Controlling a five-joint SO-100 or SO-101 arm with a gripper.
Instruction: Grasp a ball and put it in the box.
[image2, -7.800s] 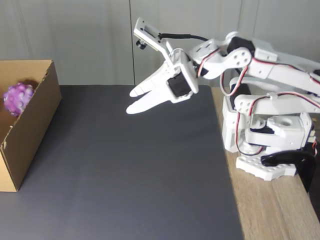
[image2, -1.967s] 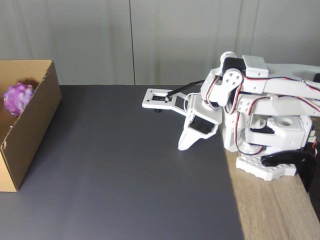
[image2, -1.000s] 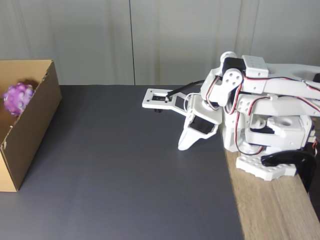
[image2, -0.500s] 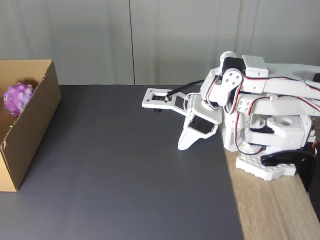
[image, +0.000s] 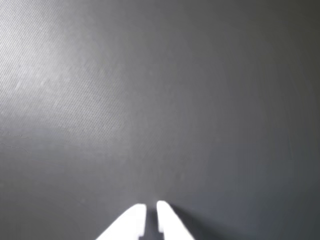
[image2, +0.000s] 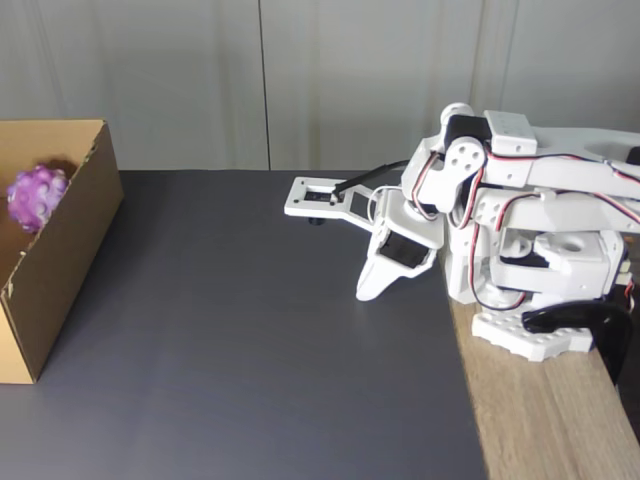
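The bumpy purple ball (image2: 36, 195) lies inside the brown cardboard box (image2: 70, 250) at the left edge of the fixed view. My white gripper (image2: 366, 293) is folded down near the arm's base at the right, far from the box, its tips resting at the dark mat. In the wrist view the two white fingertips (image: 135, 220) of my gripper (image: 148, 210) stand almost together with only a thin slit between them and nothing held.
A dark grey mat (image2: 260, 340) covers the table between box and arm. The arm's white base (image2: 540, 270) stands on a bare wooden strip (image2: 540, 420) at the right. A pale wall closes off the back.
Since 7.8 s ago the arm has folded back and lowered its gripper to the mat by the base. Over the last two seconds nothing has moved.
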